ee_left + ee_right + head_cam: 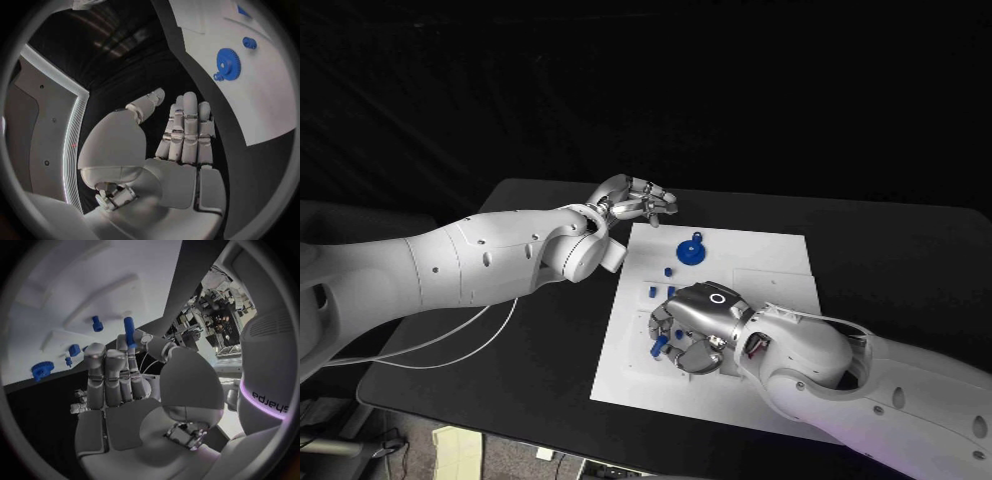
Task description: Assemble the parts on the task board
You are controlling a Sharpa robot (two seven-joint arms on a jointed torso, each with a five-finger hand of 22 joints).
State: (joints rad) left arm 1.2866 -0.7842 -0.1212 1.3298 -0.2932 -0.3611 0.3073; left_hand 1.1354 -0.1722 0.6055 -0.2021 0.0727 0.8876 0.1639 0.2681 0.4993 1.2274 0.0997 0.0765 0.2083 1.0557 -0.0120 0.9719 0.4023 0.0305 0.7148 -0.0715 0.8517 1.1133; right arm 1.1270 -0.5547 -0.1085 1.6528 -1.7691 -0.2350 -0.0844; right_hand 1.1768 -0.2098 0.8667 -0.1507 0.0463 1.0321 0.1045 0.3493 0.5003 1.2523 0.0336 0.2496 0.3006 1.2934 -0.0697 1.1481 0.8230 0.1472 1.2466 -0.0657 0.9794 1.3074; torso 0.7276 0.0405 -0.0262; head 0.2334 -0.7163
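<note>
A black bench [891,250] is being seen stretching under everything, its dark top running out to rounded corners. White cables [444,345] are being trailed across its near-left part, looping over the surface and off the edge. Below that front edge, a patch of floor with pale clutter [459,448] is being glimpsed; what it is cannot be told.

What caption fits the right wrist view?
Right hand pinches a blue peg above the white task board.
</note>
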